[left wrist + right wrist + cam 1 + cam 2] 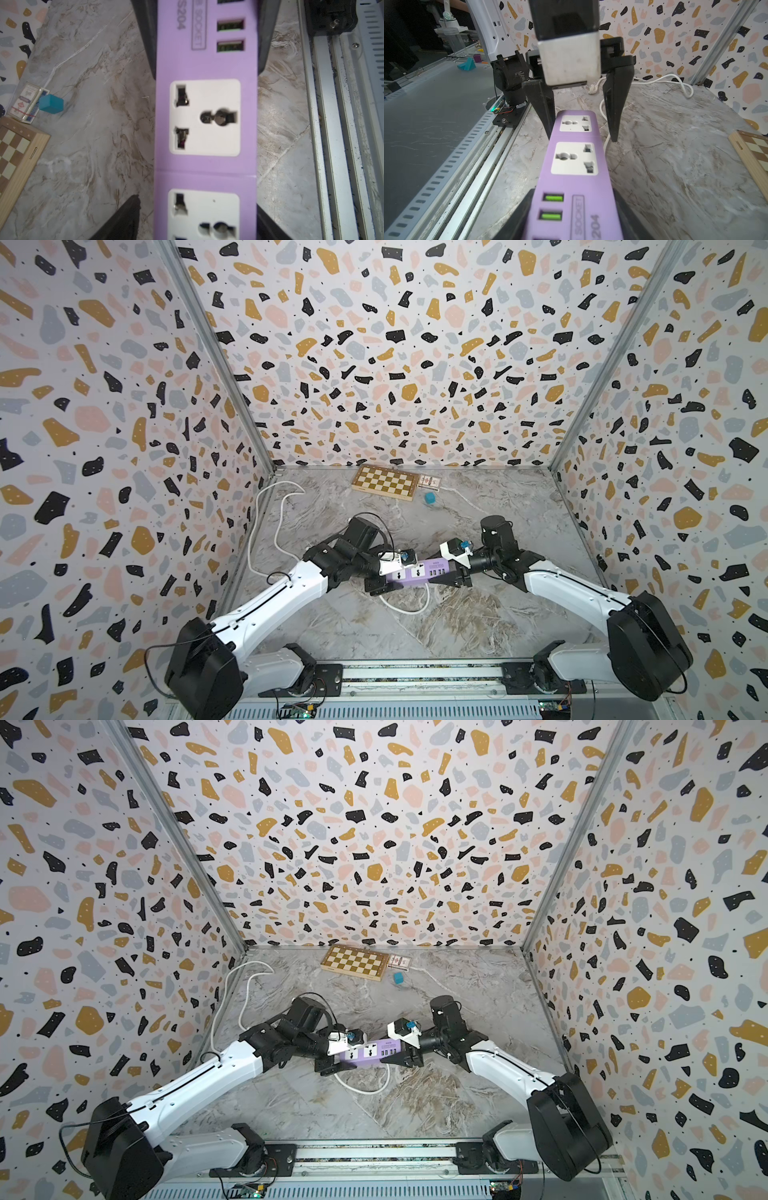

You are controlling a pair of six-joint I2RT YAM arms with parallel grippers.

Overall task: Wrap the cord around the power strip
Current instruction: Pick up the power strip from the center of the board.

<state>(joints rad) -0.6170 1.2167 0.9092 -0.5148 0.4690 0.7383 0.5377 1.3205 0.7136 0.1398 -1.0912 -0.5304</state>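
Right wrist view: your right tool (572,193) held the power strip (574,164) at one end only; your left tool (582,138) stood wide, so it could sag and slip.

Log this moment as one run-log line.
right pincer: shut on lilac power strip, USB end | left pincer: open, straddling socket end | white cord: loose, not wrapped

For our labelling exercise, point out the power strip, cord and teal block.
power strip (415,572): in a top view, socket face
cord (409,612): in a top view, loop before the strip
teal block (430,498): in a top view, its top
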